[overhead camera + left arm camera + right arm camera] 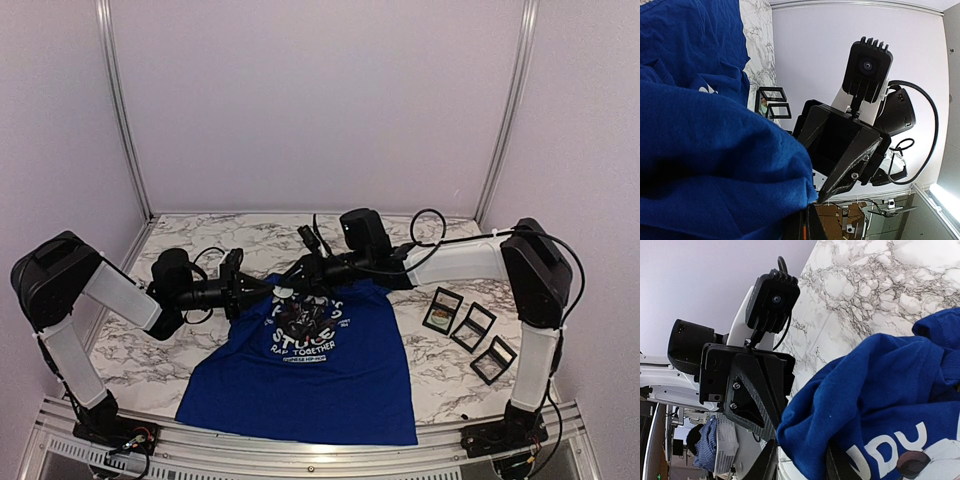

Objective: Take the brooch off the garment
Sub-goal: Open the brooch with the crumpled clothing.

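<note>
- The garment (300, 385) lies flat on the marble table (200, 235) below both sets of fingers, with its collar end bunched and lifted between them. I cannot pick out the brooch for certain. In the top view a small pale spot sits just under the right fingertips, and that is all I can see of it.
- My left gripper (243, 288) is clamped on a fold of blue cloth at the collar and holds it up.
- My right gripper (801, 465) has its fingers apart, astride that ridge of cloth and facing the left fingertips. I see no firm pinch.
- To do this step well, I would hold the left clamp taut so the cloth cannot ride along. I would close the right only once the brooch, not bare fabric, sits between the pads.
- The right wrist view shows the white lettering (890, 454) just beside my right fingers.
- The left wrist view shows plain blue, the opposing gripper and the black frames (771, 102) beyond it.
- Only the top view shows the rest of the shirt lying flat.
</note>
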Controlling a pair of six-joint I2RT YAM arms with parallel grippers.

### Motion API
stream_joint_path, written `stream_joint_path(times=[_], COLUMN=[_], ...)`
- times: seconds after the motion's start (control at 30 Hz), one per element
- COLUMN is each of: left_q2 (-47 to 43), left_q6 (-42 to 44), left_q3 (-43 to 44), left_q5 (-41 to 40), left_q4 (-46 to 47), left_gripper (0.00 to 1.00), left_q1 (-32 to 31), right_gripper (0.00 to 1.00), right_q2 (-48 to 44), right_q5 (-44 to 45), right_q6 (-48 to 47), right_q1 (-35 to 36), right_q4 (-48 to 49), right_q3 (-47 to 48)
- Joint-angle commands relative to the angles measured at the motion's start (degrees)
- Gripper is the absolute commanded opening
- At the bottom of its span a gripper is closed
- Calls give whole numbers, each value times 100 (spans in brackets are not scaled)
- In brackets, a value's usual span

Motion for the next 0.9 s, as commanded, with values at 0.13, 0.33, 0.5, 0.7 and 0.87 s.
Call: stream_joint_path(times=[0.13, 0.33, 0.5, 0.7, 0.87], left_q2=[-201, -157, -101, -150, -107], left_q6=[90, -255, -735, -925, -1054], left_q3=[60, 21, -5, -45, -131], left_q5=[-10, -77, -211, -334, -375], left_q4=[-28, 305, 790, 838, 1015], left_gripper=[0, 0, 0, 0, 0], left_q1=[-31, -31, -31, -31, -14], right_gripper=[22, 17, 15, 14, 14], right_q2=[140, 114, 117, 108, 52], right_q5=[204, 368, 548, 678, 620], right_q6=[-229, -413, -598, -806, -1004], right_q1=[105, 140, 197, 239, 226], right_q4=[-197, -393, -608, -789, -895], right_q3=[312, 358, 445, 534, 516])
